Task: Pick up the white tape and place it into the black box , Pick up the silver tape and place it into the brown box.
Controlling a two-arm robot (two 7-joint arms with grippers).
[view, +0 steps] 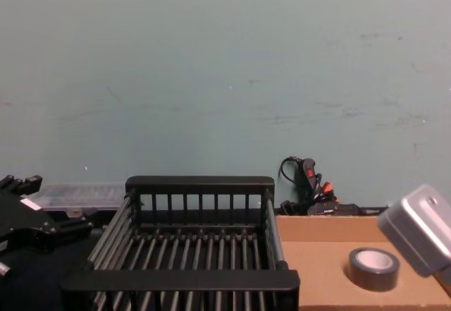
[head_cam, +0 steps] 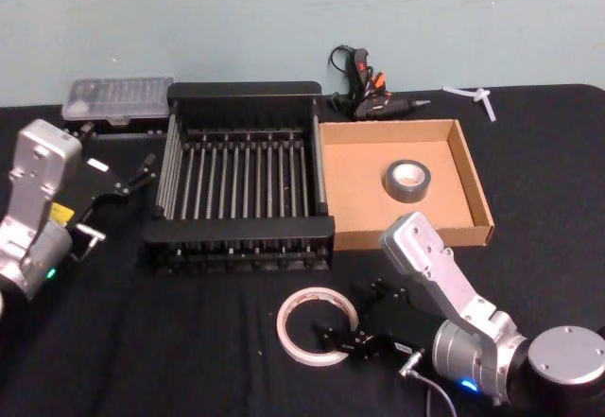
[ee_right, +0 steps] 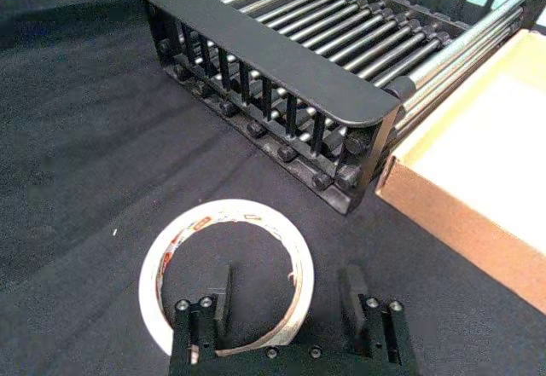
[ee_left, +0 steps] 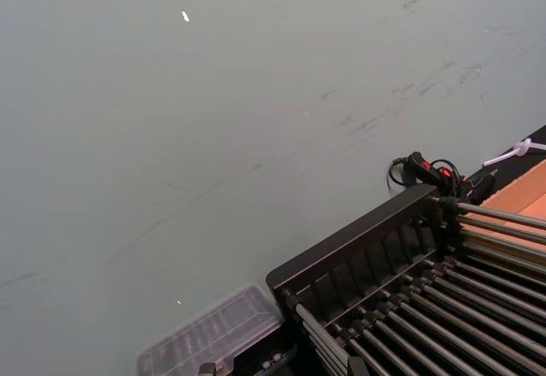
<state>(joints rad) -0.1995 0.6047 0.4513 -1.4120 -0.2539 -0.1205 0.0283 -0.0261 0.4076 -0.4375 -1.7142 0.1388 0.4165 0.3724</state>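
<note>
The white tape (head_cam: 315, 325) (ee_right: 171, 252) lies flat on the black table in front of the black box (head_cam: 244, 91) (ee_right: 273, 52). My right gripper (head_cam: 348, 315) (ee_right: 287, 295) is open and low over the tape's right side. One finger is inside the ring and the other outside, with the rim between them. The silver tape (head_cam: 407, 180) (view: 373, 269) lies inside the brown box (head_cam: 354, 181) (ee_right: 478, 222), right of the black box. My left gripper (head_cam: 142, 176) is parked left of the black box.
Against the wall behind the boxes are a clear plastic case (head_cam: 115, 100) and a black glue gun (head_cam: 364, 91). A white plastic piece (head_cam: 477, 95) lies at the back right. The black box (view: 180, 281) has nothing in it.
</note>
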